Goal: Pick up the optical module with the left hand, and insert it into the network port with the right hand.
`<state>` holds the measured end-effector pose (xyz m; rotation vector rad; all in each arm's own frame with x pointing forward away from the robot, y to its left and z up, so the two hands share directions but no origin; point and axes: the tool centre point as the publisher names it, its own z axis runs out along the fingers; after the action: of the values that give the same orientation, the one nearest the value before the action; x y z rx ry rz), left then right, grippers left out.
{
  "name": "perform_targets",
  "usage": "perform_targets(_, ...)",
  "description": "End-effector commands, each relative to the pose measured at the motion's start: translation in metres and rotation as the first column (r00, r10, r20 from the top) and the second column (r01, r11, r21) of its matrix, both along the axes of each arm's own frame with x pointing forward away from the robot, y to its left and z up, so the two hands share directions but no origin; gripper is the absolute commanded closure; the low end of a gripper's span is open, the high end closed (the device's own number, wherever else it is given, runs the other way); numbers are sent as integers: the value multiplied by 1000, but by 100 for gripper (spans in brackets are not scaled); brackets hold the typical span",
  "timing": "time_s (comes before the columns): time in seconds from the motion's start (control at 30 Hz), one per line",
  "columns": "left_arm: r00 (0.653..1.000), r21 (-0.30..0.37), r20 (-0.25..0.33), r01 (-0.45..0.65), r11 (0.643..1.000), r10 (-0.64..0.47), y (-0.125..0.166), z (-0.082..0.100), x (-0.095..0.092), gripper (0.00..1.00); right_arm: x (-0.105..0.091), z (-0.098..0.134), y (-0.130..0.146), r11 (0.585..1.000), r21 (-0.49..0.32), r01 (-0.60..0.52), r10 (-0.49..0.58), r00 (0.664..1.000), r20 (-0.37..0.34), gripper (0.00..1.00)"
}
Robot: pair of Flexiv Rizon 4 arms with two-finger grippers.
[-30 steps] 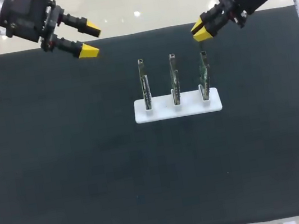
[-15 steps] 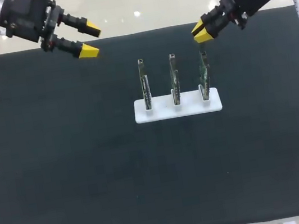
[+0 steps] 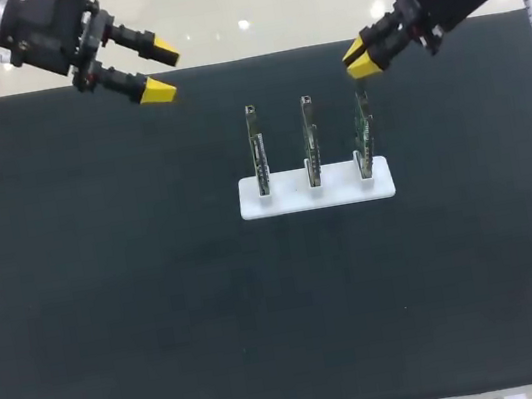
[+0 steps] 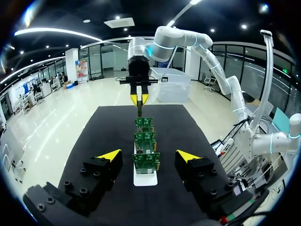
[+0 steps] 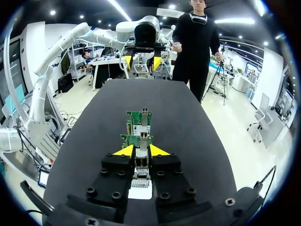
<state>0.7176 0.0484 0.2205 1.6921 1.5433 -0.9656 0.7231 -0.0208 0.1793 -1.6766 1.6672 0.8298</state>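
Black matting covers the counter (image 3: 112, 315), and at frame centre a white holder (image 3: 291, 196) stands three circuit boards on edge, so their ports face up toward the far edge where an arm can reach them.

My right end effector (image 3: 358, 56) hangs at upper right, just above and behind the rightmost board (image 3: 364, 133). Its fingers are clenched on a slim dark piece that I take to be the optical module (image 4: 139, 110). Seen from the left wrist, the module points down from the yellow tips in line with the row of boards. That looks like a lineup for pushing it into the port, which I judge is not yet done.

My left end effector (image 3: 163, 71) sits at upper left, released and empty, well clear of the holder so it does not crowd the insertion.
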Motion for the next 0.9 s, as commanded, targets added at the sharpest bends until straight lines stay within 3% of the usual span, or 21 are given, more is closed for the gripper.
perform_targets(0.03,1000,4,-2,2,1000,-2,-1,0,1,0,-2,-2,0,1000,3,5,-5,1000,5,100)
perform_targets(0.9,1000,4,-2,2,1000,-2,-1,0,1,0,-2,-3,-5,1000,9,-3,3,1000,1,100)
